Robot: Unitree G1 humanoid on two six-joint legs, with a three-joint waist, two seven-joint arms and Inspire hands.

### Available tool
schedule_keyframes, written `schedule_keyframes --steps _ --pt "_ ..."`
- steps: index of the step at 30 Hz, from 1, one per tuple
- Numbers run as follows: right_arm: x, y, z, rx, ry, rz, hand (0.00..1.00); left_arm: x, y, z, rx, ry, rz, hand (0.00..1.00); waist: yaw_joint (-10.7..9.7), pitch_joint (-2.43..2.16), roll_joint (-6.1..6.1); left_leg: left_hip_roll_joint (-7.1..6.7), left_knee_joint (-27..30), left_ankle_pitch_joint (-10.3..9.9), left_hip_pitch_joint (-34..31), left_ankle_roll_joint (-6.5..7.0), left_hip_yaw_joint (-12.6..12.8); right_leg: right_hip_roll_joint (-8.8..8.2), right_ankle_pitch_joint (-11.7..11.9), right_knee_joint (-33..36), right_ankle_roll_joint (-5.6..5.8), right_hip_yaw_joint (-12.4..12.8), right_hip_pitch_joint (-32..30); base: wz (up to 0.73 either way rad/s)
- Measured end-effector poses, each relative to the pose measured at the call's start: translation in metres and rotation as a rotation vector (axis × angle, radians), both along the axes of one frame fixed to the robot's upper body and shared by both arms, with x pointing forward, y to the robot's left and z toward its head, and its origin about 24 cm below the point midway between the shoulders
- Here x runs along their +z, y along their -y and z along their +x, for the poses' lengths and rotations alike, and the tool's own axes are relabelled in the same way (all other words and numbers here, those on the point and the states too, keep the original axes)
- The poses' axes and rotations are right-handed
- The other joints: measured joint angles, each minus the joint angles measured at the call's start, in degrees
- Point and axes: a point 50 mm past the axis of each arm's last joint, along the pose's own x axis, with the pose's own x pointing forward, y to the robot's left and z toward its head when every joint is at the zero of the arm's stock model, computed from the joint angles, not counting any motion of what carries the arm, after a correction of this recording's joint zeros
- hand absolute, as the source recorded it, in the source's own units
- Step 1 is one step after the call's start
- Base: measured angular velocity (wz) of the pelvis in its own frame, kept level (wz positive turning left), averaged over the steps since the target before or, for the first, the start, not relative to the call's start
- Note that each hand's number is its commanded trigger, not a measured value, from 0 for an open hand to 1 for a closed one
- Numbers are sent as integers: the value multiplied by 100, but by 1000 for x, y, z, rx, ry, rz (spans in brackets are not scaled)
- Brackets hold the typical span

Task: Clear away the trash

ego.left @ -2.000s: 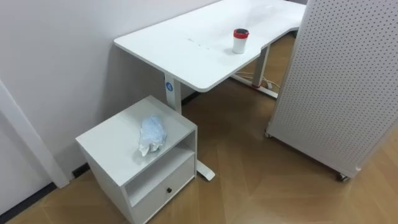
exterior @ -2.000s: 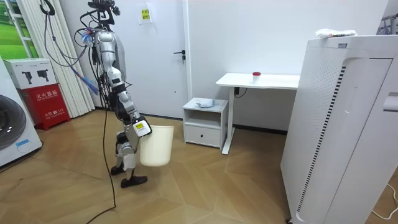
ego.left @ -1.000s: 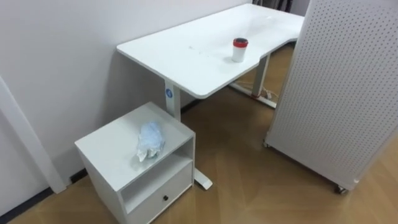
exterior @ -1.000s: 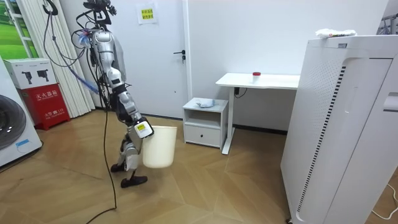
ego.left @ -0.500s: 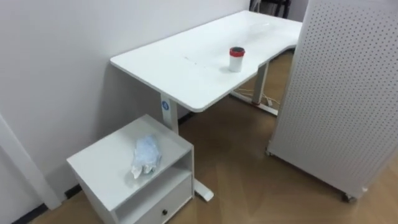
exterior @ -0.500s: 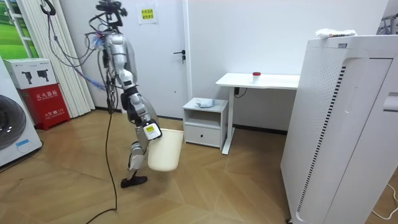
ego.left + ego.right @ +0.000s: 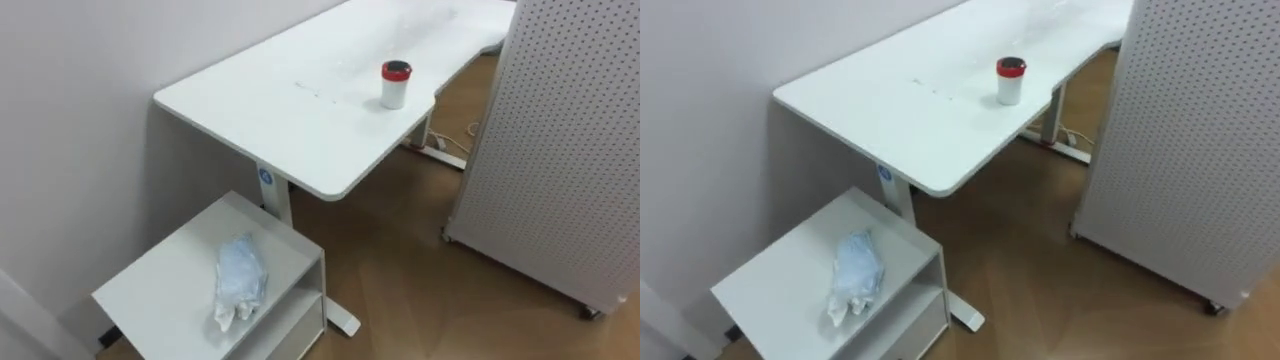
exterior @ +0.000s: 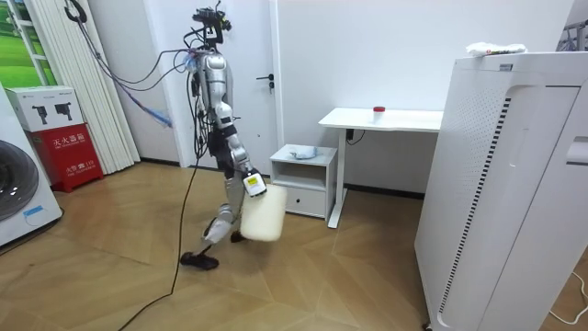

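Note:
A crumpled pale blue-white wad of garbage (image 7: 238, 280) lies on top of a low white cabinet (image 7: 165, 295) beside the desk; the room view shows the wad (image 8: 300, 152) on that cabinet too. There I stand mid-stride a step from the cabinet, on the room view's left of it. My right hand (image 8: 254, 187) hangs low, shut on the rim of a cream waste bin (image 8: 265, 217) that swings at knee height.
A white desk (image 7: 300, 110) carries a white cup with a red lid (image 7: 395, 84). A perforated white panel on wheels (image 7: 570, 150) stands to the right, with bare wood floor between it and the cabinet. A tall white unit (image 8: 505, 184) stands near the room camera.
I have walked toward the cabinet with the bin in hand. The eye views have shifted with my walk, and the cabinet and garbage now lie closer and lower.

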Motion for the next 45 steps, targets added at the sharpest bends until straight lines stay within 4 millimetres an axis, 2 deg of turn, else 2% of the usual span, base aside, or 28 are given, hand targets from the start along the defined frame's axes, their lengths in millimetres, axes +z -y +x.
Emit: schedule_keyframes --steps 1,2,3,5,7,8,9,10,11,12,13,16,19,20,21,26,28,30,34,38,42,45 --pt "1 0 3 -1 18 -2 100 2 1 7 3 30 -1 0 -5 4 54 1 -57 -60 157 34 -28 -54 517 500 -30 7 -230 -4" --pt "1 0 4 -2 28 -1 100 3 2 10 1 44 3 0 -8 1 65 4 -94 -81 231 46 -43 -87 667 708 -54 2 -332 -5" --pt "3 0 9 -3 51 2 100 5 3 19 -8 83 17 0 -9 9 93 15 -137 -122 323 69 -78 -168 635 1094 -63 -47 -605 5" --pt "4 -1 16 -3 76 7 100 11 7 36 -24 153 26 0 -38 49 205 102 -136 -169 374 77 -189 -151 350 1217 -93 -116 -1038 15" --pt "6 -1 22 -16 102 15 100 20 11 55 -50 256 47 0 -41 73 279 200 -168 -208 397 65 -277 -117 11 543 -74 -97 -1552 13" --pt "6 -2 24 -9 107 15 100 22 11 60 -53 281 54 0 -44 72 280 227 -175 -212 377 56 -308 -90 -31 257 -80 -74 -1663 19" --pt "7 -3 27 -6 122 19 100 28 13 70 -66 328 72 0 -75 69 305 279 -177 -213 298 36 -370 -14 -44 -471 -56 -92 -1790 28" --pt "8 -4 30 -8 132 24 100 33 15 80 -79 377 85 0 -124 68 302 317 -179 -209 259 8 -454 72 19 -1334 -20 -100 -1806 36" --pt "8 -5 31 -8 134 26 100 35 16 84 -83 395 91 0 -146 67 312 318 -177 -208 238 -10 -521 111 114 -1751 -19 -87 -1787 42" --pt "8 -7 32 -4 142 29 100 40 18 92 -86 427 103 0 -177 70 325 322 -175 -227 218 -54 -627 216 477 -2289 11 -65 -1757 40" --pt "7 -8 32 2 136 29 100 43 20 99 -89 451 114 0 -218 56 360 360 -186 -245 220 -108 -676 329 772 -2419 54 -20 -1703 30" --pt "7 -12 42 64 129 34 100 52 17 110 -80 525 161 0 -283 46 398 467 -344 -217 290 -224 -671 456 785 -2568 -15 -60 -1650 -4" --pt "10 -16 53 111 144 38 100 65 20 128 -81 622 180 0 -342 85 364 533 -307 -217 168 -264 -665 460 741 -2548 -94 -109 -1754 0" --pt "10 -17 55 116 151 38 100 69 21 133 -84 643 183 0 -362 108 365 547 -288 -219 124 -268 -662 466 739 -2548 -96 -113 -1784 8" --pt "12 -18 60 129 163 37 100 76 23 144 -86 685 190 0 -374 159 360 569 -286 -229 60 -295 -645 483 735 -2541 -105 -117 -1845 0" --pt "17 -24 77 189 193 30 100 94 25 164 -103 785 241 0 -449 215 367 594 -154 -249 -281 -329 -608 530 743 -2400 -127 -83 -2214 -2" --pt "22 -27 89 210 232 13 100 99 28 173 -128 807 268 0 -461 304 403 597 33 -273 -533 -334 -601 516 740 -2204 -131 -74 -2478 0" --pt "25 -32 97 242 258 1 100 104 30 180 -148 821 292 0 -463 352 389 597 105 -282 -728 -332 -552 450 725 -2038 -157 -89 -2725 -2" --pt "35 -41 118 291 327 -7 100 117 30 192 -156 876 342 0 -655 388 437 603 413 -319 -1346 -348 -575 438 699 -1745 -222 -99 -3305 4" --pt "39 -46 125 300 361 -2 100 126 33 199 -154 932 376 0 -724 419 475 657 609 -332 -1661 -369 -549 446 732 -1631 -290 -93 -3604 -4" --pt "46 -48 136 315 397 -4 100 136 35 209 -203 973 445 0 -895 450 516 741 836 -357 -2025 -391 -510 460 766 -1495 -347 -140 -3926 -4" --pt "47 -48 137 312 404 -3 100 136 37 210 -239 972 470 0 -1020 464 538 783 920 -374 -2157 -410 -500 474 781 -1459 -386 -181 -4036 -2"
